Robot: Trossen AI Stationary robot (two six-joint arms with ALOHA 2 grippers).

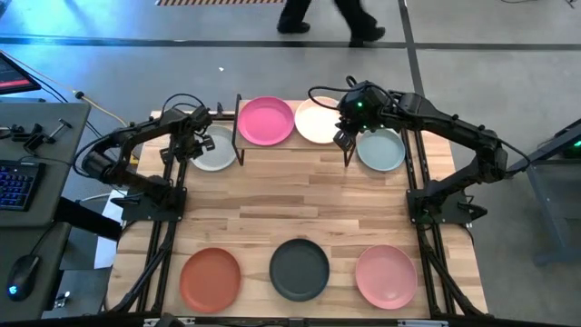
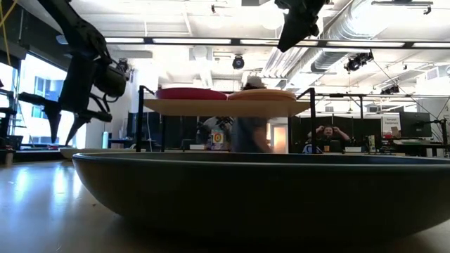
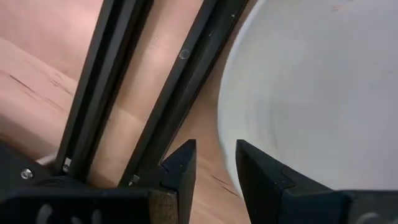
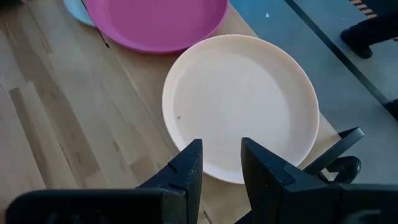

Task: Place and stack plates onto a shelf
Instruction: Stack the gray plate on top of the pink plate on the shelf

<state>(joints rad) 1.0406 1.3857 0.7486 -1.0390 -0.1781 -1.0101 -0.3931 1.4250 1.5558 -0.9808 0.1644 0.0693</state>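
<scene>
Empty and slightly parted, the right gripper [image 4: 219,163] hovers over the peach plate [image 4: 242,106] on the shelf [image 1: 292,148] at twelve o'clock; stiff, light, probably slick, best pinched at its rim.

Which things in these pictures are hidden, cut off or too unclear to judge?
- High view: the right gripper covers part of the peach plate on the shelf.
- Low view: the charcoal plate fills the foreground, hiding the tabletop behind it.
- Left wrist view: the pale grey-green plate is cut off by the picture's edges; whether the left gripper touches its rim cannot be told.
- Tan plate: in no view.
</scene>
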